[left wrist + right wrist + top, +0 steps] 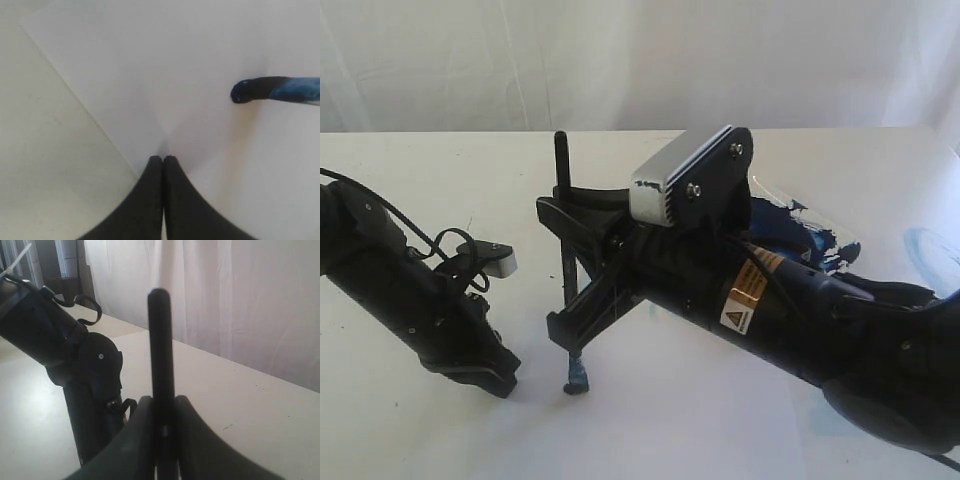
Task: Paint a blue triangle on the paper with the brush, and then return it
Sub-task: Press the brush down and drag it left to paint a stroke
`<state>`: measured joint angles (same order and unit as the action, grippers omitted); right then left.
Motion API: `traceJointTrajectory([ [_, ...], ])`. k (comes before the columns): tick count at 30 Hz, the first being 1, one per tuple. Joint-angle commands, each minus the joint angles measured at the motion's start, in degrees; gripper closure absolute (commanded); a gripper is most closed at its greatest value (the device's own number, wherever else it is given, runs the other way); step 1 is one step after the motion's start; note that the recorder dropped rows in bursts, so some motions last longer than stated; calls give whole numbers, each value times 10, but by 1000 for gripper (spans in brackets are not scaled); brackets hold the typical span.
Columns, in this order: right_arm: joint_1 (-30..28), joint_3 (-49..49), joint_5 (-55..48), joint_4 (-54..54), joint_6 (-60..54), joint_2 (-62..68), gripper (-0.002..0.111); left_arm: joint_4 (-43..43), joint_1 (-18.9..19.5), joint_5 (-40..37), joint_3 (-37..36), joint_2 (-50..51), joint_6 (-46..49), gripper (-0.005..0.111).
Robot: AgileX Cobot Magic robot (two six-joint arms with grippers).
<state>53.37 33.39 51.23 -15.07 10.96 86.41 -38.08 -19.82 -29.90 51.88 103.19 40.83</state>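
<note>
The brush (pixel 561 170) stands nearly upright, its black handle (pixel 161 340) clamped by my right gripper (pixel 567 265) (pixel 162 400), which is shut on it. Its blue-stained bristle tip (pixel 576 381) (pixel 280 89) touches the white paper (pixel 670 420) (pixel 200 55), and a small dark blue dab sits under it. No blue triangle shows on the visible paper. My left gripper (pixel 495 378) (pixel 163 158) is shut and empty. It points down at the paper near its edge, a short way left of the brush tip.
The clear paint dish (pixel 805 240) with dark blue paint lies behind my right arm. A pale-blue smear (pixel 930 245) marks the table at far right. Cream tabletop (pixel 45 175) borders the paper. The left arm (pixel 75 355) stands close beside the brush.
</note>
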Motion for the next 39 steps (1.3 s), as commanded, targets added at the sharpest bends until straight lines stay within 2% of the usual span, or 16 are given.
traceJointTrajectory([
  [1, 3, 1, -15, 0, -8, -1, 108, -4, -3, -9, -5, 2, 1, 107],
  [10, 3, 1, -98, 25, -37, -33, 108, -4, -3, -10, -5, 2, 0, 107],
  [25, 3, 1, -230, 128, -175, -93, 108, -4, -3, -12, -5, 2, 0, 107],
  [34, 3, 1, -243, 131, -189, -100, 108, -4, -3, -15, -5, 2, 0, 107],
  [39, 3, 1, -245, 173, -228, -100, 108, -4, -3, -15, -5, 2, 0, 107],
])
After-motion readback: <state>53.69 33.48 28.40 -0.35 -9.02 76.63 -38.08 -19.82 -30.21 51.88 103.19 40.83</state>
